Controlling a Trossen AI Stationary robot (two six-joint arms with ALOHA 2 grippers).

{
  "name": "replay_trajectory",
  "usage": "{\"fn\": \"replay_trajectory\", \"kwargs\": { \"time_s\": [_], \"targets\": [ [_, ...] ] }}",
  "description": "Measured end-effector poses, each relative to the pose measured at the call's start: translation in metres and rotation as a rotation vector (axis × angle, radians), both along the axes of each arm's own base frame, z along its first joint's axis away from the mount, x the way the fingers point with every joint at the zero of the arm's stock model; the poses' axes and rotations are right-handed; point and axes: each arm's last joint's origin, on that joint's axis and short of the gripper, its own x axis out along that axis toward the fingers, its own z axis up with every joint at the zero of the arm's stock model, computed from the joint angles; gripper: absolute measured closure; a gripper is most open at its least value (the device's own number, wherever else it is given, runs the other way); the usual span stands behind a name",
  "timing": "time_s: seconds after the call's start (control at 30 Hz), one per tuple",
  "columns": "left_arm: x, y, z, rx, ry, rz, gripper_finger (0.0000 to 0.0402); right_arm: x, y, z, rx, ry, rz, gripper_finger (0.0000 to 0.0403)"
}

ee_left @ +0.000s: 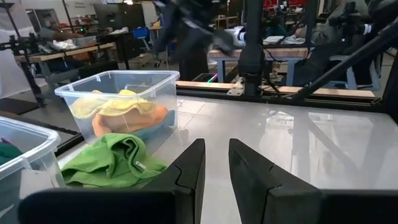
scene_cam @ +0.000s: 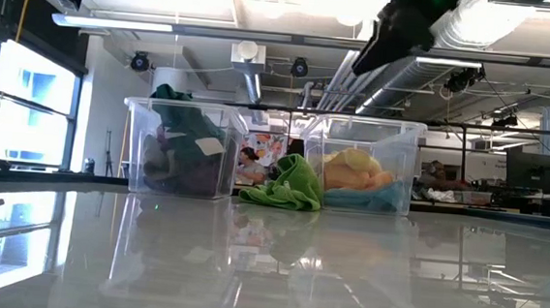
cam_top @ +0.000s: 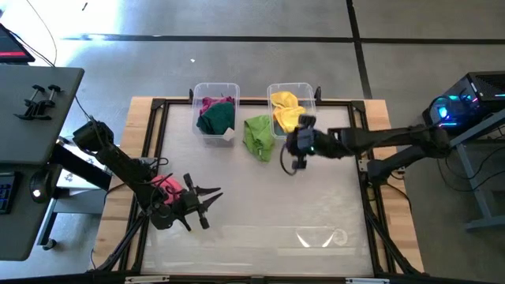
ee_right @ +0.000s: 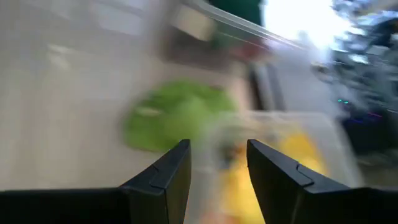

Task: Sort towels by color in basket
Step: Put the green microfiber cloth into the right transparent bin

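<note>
Concrete floor surrounds the pale table [cam_top: 260, 213] from above: two clear bins at its far edge, the left bin [cam_top: 215, 113] holding dark green and magenta towels, the right bin [cam_top: 293, 106] yellow and orange. A light green towel [cam_top: 258, 136] lies between them on the table, just left of the right pincer [cam_top: 297, 147], the nearer arm. The left pincer [cam_top: 207, 203], spread, sits well apart by a pink towel [cam_top: 167, 188].

At table height, the green towel touches the right bin.

Left wrist: fingers slightly parted, empty; a small tag shows, unreadable.

Right wrist: fingers parted, empty, by the right bin.

Clear plastic bins [scene_cam: 180, 147], glossy tabletop [scene_cam: 268, 260] (mirror-like), soft cloth towels [scene_cam: 287, 186]
</note>
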Motion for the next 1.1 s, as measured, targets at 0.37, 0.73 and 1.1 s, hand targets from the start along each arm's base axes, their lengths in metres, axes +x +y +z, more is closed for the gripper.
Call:
{"fn": "replay_trajectory", "kwargs": {
  "time_s": [0.37, 0.73, 1.1],
  "targets": [
    [0.0, 0.0, 0.0, -0.015, -0.005, -0.001, 0.0344, 0.0, 0.058, -0.034, 0.212, 0.064, 0.197, 0.0253],
    [0.0, 0.0, -0.001, 0.017, 0.011, -0.001, 0.0344, 0.022, 0.072, -0.078, 0.256, 0.132, 0.196, 0.019],
    [0.0, 0.0, -0.001, 0.017, 0.012, -0.001, 0.0344, 0.052, 0.085, -0.125, 0.252, 0.17, 0.302, 0.0146]
  ]
}}
